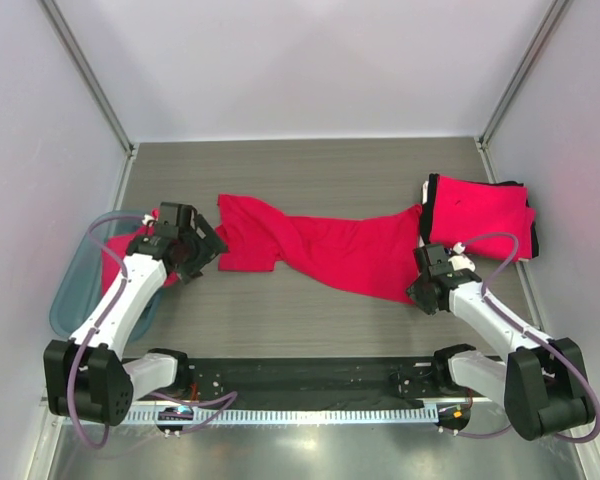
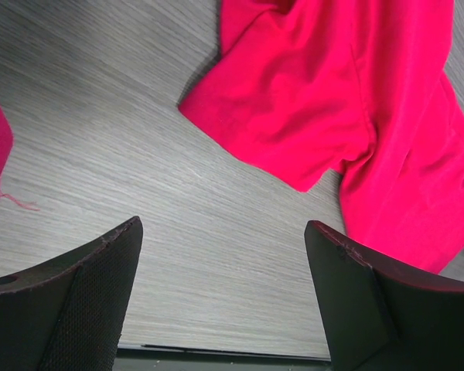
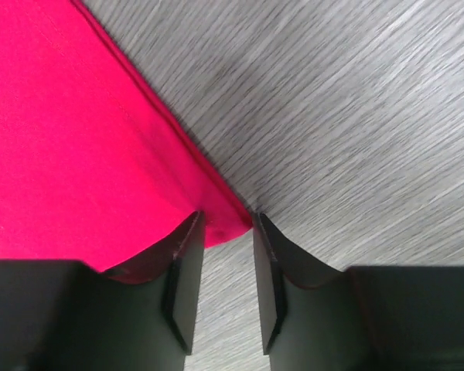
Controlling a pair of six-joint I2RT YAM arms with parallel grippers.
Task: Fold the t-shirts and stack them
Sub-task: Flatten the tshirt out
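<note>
Light was bright and even; the crumpled red cotton t-shirt (image 2: pixel 332 100) cast only a thin shadow on the grey wood-grain table (image 2: pixel 100 154), whose grain looked smeared in the right wrist view.

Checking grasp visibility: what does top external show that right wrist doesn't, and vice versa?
Only top external: the folded red t-shirt at far right, the blue bin at left, and the open left gripper. Only right wrist: the hem corner sitting at the right gripper tips, jaws narrowly apart with table visible between them. Both: the spread red t-shirt and the grey wood-grain table.
</note>
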